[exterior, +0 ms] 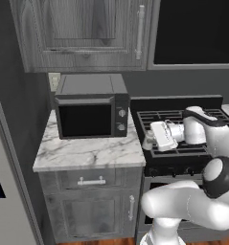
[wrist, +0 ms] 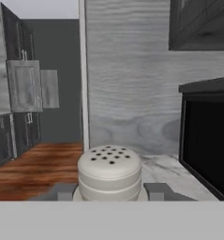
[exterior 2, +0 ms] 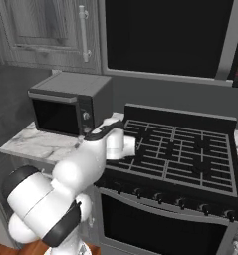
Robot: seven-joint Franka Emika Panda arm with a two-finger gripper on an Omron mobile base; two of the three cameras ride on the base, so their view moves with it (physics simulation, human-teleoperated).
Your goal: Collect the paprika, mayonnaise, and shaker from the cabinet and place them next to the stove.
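- One marble surface sits left of the stove in my base views, white with grey veins, over grey drawers and a door with metal handles.
- A black microwave stands on that surface, toward its back, its right side close to the stove's left edge.
- The stove is black with grey grid grates on top and a row of knobs along the front; a dark panel fills the wall above it.
- Grey wood-grain upper doors hang above the microwave, with a long bar handle at their right edge.
- From the hand view I see wooden flooring, a dark wall with grey cupboard fronts far off, and a broad pale wood-grain panel straight ahead; the microwave's black face is at the right.
- The pincer is clamped on the shaker, a finger tip on either side of its base; the shaker's rounded, perforated top faces my hand camera.
- In the left base view the hand points left and the shaker hangs at its end, just over the stove's left edge, beside the marble surface.
- Whether the shaker touches anything beneath it, I cannot tell.
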